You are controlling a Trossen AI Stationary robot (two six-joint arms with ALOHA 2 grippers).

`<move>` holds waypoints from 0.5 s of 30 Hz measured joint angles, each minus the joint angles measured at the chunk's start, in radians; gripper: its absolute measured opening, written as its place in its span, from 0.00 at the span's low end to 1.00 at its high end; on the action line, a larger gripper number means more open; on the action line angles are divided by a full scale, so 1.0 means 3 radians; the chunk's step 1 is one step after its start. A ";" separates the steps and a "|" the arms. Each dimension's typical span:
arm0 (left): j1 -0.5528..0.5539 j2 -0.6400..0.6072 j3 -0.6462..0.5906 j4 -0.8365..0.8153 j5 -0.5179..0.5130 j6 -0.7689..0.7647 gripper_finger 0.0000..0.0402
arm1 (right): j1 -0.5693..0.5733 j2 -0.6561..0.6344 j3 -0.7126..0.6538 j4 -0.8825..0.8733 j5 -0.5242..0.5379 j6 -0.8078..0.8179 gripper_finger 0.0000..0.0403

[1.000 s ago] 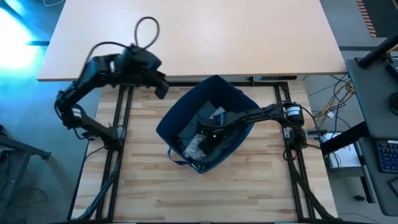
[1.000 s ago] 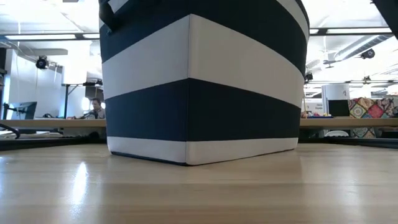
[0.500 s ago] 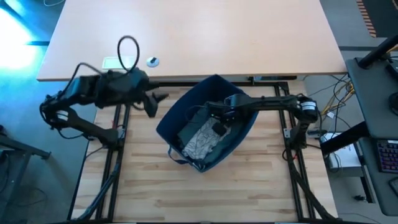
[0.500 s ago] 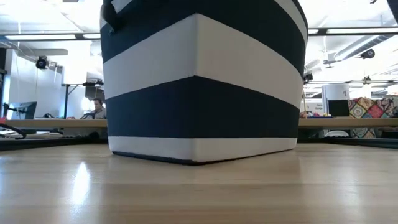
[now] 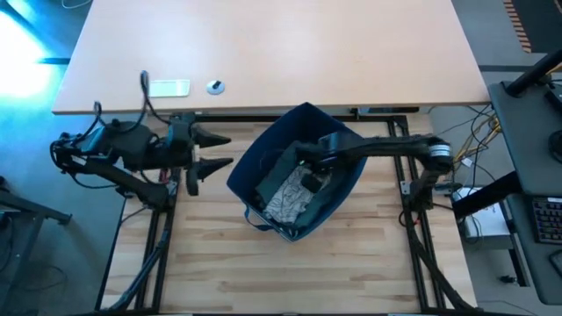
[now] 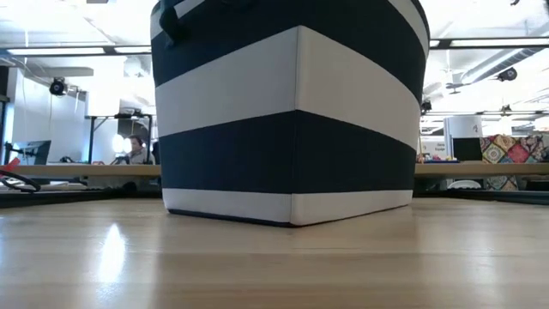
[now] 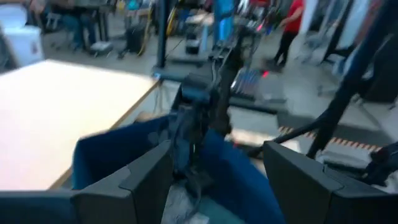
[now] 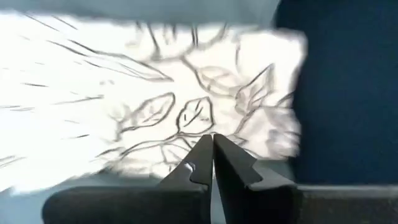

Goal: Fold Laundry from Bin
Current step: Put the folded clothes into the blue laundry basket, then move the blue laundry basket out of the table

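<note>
Inside the bin on the table, my right gripper hangs with fingers pressed together, empty, just over the grey-white patterned garment. Left of the bin, my left gripper waits spread wide.

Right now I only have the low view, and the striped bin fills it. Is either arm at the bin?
Observer: Yes. From above, the right gripper is within the opening of the bin, over a grey-white leaf-patterned garment.
Operator: Has it got hold of that garment?
Observer: Its jaws are shut, but the right wrist view shows no cloth between them.
Operator: And the left arm?
Observer: The left gripper is outside the bin, off its left side. It points toward the bin with its jaws open and empty.
</note>
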 joint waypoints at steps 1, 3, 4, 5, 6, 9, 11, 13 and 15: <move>-0.0037 -0.0023 -0.0025 0.0092 0.0000 0.0028 0.58 | 0.0037 -0.0129 0.0044 0.0009 0.0005 -0.0057 0.02; -0.0127 -0.0055 -0.0109 0.0354 -0.0002 0.0140 0.58 | 0.0131 -0.0416 0.0061 0.0186 0.0017 -0.0225 0.02; -0.0178 -0.0071 -0.0173 0.0552 -0.0001 0.0223 0.58 | 0.0201 -0.0554 0.0054 0.0354 0.0021 -0.0328 0.02; -0.0236 -0.0078 -0.0241 0.0743 -0.0001 0.0322 0.58 | 0.0284 -0.0710 0.0022 0.0574 0.0010 -0.0429 0.02; -0.0299 -0.0078 -0.0315 0.0911 0.0004 0.0419 0.58 | 0.0366 -0.0862 -0.0028 0.0822 0.0004 -0.0524 0.02; -0.0456 -0.0076 -0.0513 0.1290 0.0016 0.0613 0.58 | 0.0623 -0.1316 -0.0227 0.1642 -0.0085 -0.0812 0.02; -0.0522 -0.0109 -0.0590 0.1366 0.0016 0.0622 0.58 | 0.0751 -0.1595 -0.0382 0.2035 -0.0178 -0.0946 0.02; -0.0565 -0.0171 -0.0660 0.1388 0.0022 0.0610 0.58 | 0.0838 -0.1880 -0.0539 0.2264 -0.0225 -0.0957 0.02; -0.0575 -0.0236 -0.0737 0.1393 0.0024 0.0603 0.58 | 0.0884 -0.2199 -0.0728 0.2367 -0.0304 -0.0966 0.02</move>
